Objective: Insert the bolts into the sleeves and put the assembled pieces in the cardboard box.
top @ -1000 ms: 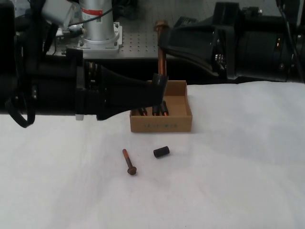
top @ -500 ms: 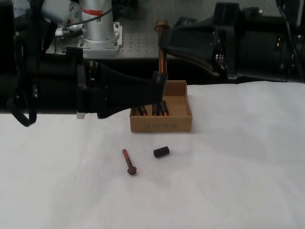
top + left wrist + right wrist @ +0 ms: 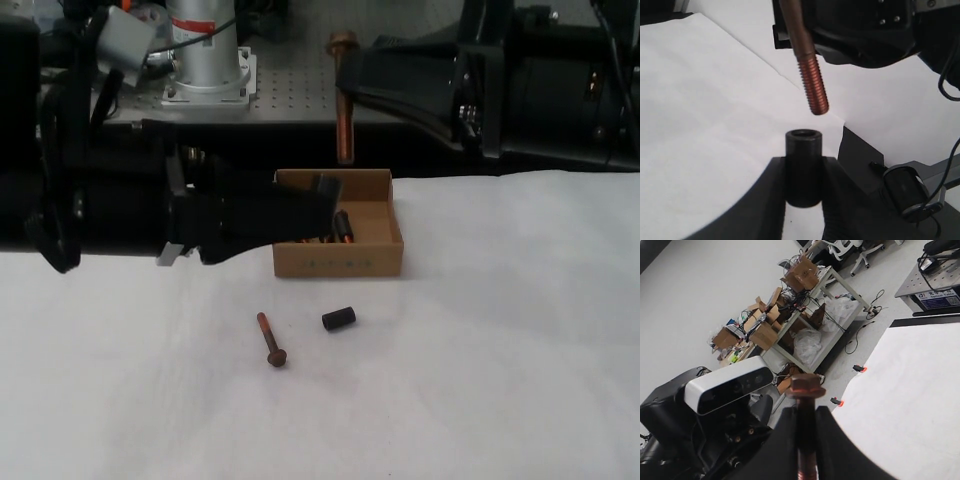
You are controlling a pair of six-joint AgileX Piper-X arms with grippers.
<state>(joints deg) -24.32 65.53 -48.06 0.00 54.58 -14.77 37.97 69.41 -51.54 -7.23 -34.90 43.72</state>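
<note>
Fingers (image 3: pixel 771 200) of my left gripper (image 3: pixel 802 189) clamp the sleeve (image 3: pixel 802 147) upright by the box (image 3: pixel 340 262), my right gripper (image 3: pixel 806 427) pinches the bolt (image 3: pixel 809 70) under its head, tip just above the bore; both seem stiff, slick metal, so I'd grip firmly mid-body.

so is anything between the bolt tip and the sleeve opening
Nothing visible. The bolt in the right tool hangs above the open sleeve held by the left tool, with only a bare gap between them.
</note>
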